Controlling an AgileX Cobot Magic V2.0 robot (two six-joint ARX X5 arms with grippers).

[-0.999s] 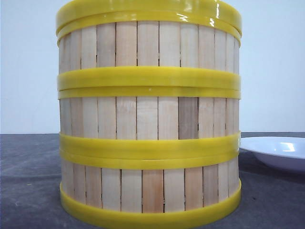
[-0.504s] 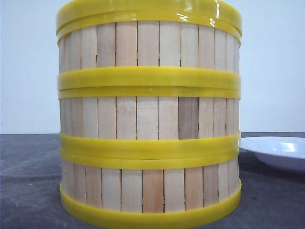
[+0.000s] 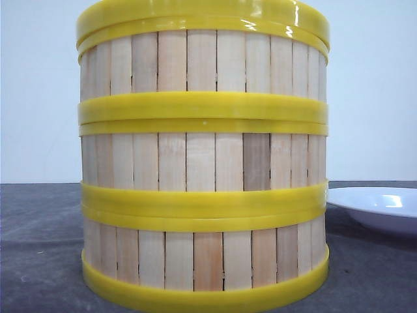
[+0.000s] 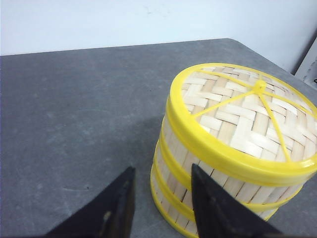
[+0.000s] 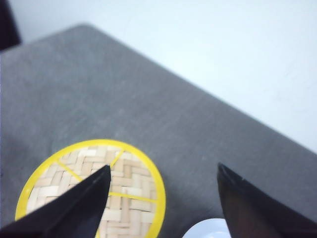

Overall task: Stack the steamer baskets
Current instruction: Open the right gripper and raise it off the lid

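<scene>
The left gripper's (image 4: 161,208) two dark fingers (image 4: 210,208) stand parted with nothing between them, hanging just beside the wall of the stack; the right gripper (image 5: 161,208) is spread wide and empty too, well above the stack and looking down on it. The steamer baskets (image 3: 203,163) stand in one straight column on the grey table (image 4: 74,114), filling the middle of the front view, and they count three, with one woven lid (image 4: 247,116) seated on top, so the stacking looks done. One white plate (image 3: 381,205) lies on the table to the robot's right, near the stack but apart from it. The baskets are probably light and fairly stiff, the thin wood slats the weak part and the smooth plastic rims likely slippery; a hold across a thick yellow rim seems safer than squeezing the slats, and a tall light column may tip if nudged sideways.
</scene>
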